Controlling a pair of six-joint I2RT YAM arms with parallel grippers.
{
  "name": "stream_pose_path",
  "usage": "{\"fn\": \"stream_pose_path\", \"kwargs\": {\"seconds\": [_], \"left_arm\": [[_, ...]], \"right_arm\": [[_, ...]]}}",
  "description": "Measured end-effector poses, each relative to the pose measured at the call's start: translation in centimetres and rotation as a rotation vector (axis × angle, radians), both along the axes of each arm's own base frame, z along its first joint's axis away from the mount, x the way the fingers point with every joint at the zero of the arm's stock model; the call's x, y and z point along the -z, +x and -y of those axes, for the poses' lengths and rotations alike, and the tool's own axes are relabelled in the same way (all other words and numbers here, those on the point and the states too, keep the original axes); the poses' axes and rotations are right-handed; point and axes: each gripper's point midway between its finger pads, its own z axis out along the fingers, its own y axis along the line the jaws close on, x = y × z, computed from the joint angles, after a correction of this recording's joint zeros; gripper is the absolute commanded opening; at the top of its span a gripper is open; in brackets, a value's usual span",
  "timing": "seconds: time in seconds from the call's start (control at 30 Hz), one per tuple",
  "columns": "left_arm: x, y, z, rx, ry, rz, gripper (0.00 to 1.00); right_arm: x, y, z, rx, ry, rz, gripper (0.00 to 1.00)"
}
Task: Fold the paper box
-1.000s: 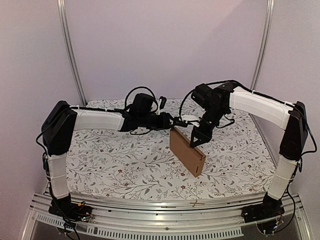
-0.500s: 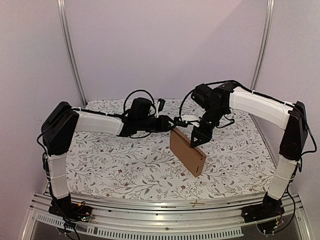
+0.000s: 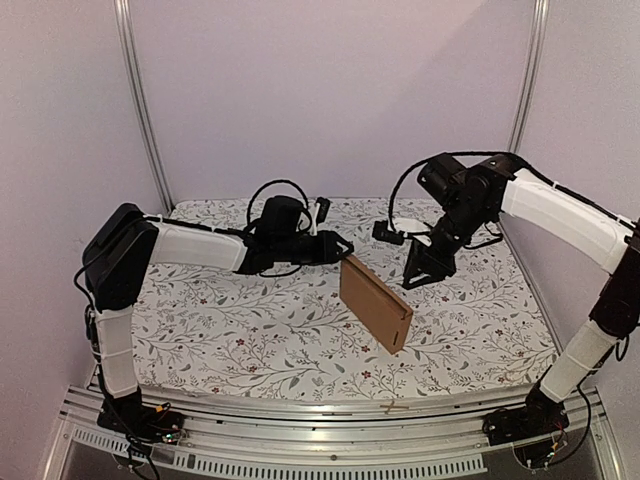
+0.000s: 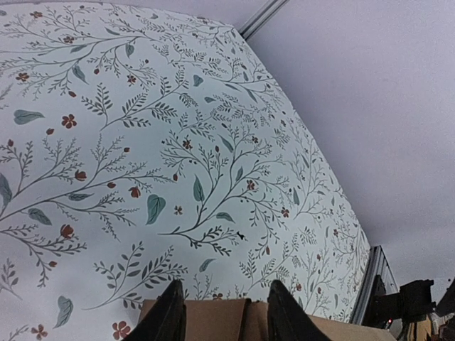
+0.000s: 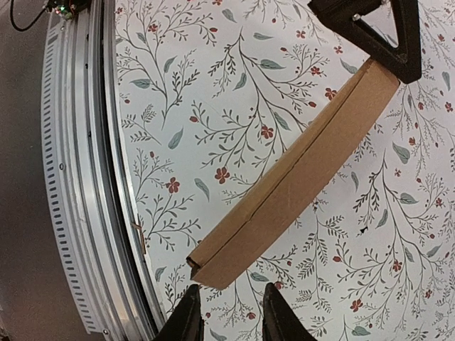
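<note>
While plain brown paper box [image 3: 375,305] stands on edge | left claw [image 4: 224,284] at it, grip unclear | right claw [image 5: 232,288] spread

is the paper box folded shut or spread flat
Folded shut: the paper box is a thin closed slab standing on its long edge, no loose flaps showing.

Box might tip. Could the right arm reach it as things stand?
Probably yes. The right pincer hangs open just right of the paper box, with only bare tablecloth between them; the left pincer sits at its far corner, out of the way.
</note>
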Motion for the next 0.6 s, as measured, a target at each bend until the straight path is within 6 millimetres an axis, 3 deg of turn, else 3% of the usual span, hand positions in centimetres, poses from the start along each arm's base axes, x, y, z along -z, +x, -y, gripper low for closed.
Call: {"fn": "stream_pose_path", "kwargs": {"seconds": [0.17, 0.6], "left_arm": [[0.0, 0.0, 0.0, 0.001, 0.000, 0.000, 0.39], [0.0, 0.1, -0.1, -0.001, 0.000, -0.001, 0.39]], "right_arm": [[0.2, -2.7, 2.2, -0.084, 0.003, 0.050, 0.23], [3.1, -3.1, 2.1, -0.211, -0.044, 0.129, 0.21]]}}
